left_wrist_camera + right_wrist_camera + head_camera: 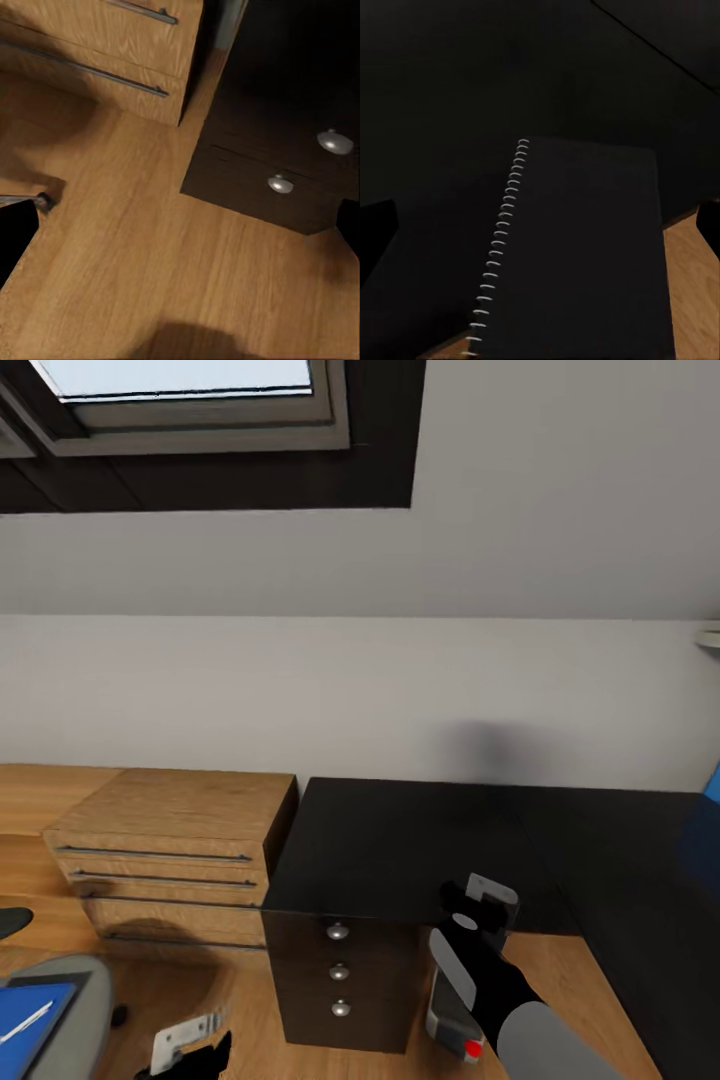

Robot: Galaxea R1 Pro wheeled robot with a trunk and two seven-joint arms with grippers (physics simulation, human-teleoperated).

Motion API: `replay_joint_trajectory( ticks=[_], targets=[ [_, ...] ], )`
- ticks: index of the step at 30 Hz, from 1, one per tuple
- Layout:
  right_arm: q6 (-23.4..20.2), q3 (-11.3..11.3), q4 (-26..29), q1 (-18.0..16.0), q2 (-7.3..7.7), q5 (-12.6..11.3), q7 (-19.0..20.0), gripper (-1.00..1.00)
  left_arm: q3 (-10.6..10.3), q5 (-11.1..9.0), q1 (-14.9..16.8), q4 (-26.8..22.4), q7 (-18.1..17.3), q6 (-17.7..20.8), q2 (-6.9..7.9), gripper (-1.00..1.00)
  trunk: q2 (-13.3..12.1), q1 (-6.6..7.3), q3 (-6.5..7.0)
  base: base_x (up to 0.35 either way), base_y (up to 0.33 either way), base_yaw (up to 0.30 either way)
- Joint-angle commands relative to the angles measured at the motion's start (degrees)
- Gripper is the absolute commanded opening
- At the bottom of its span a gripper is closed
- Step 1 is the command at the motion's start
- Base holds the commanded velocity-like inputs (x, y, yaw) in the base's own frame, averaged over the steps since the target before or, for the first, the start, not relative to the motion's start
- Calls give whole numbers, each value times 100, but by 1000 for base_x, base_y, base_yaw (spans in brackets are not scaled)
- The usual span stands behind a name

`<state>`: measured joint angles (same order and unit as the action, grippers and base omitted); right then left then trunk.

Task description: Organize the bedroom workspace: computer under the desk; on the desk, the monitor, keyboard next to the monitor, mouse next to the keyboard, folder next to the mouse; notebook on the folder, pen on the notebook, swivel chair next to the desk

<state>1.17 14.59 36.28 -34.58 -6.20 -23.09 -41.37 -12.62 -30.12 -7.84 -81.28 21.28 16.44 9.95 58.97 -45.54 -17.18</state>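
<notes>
A black spiral-bound notebook (577,255) is seen lying flat on the black L-shaped desk top (400,840), its spine running away from the right gripper (478,905); its near corner overhangs the edge. No writing is legible. The grip state of either gripper cannot be told.

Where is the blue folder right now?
In the head view the folder lies at the bottom left corner, on the grey swivel chair seat, in front of the light wooden drawer unit, with a white pen on it.

black desk (400,840), blue folder (30,1025), black notebook (585,255) with white spiral.
</notes>
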Motion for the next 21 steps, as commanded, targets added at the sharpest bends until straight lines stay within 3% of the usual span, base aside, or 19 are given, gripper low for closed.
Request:
replay_joint_trajectory(
  ticks=[1,7,12,21],
  targets=[
    [12,40,4,-5,5,-54,-37,100,-23,45,-45,103,45,-169,10,100,5,-1,-6,0,0,279],
    [12,56,8,-3,-32,-55,-38,100,-271,392,-174,870,45,-1099,15,100,5,-1,-6,0,0,278],
    [18,64,-15,0,-72,-55,-27,100,-500,491,-206,1630,62,-1753,10,100,5,-1,-6,0,0,278],
    [23,120,-35,3,-107,-55,0,100,-735,648,-216,2817,68,-2786,-80,100,5,-1,-13,0,0,279]
  ],
)
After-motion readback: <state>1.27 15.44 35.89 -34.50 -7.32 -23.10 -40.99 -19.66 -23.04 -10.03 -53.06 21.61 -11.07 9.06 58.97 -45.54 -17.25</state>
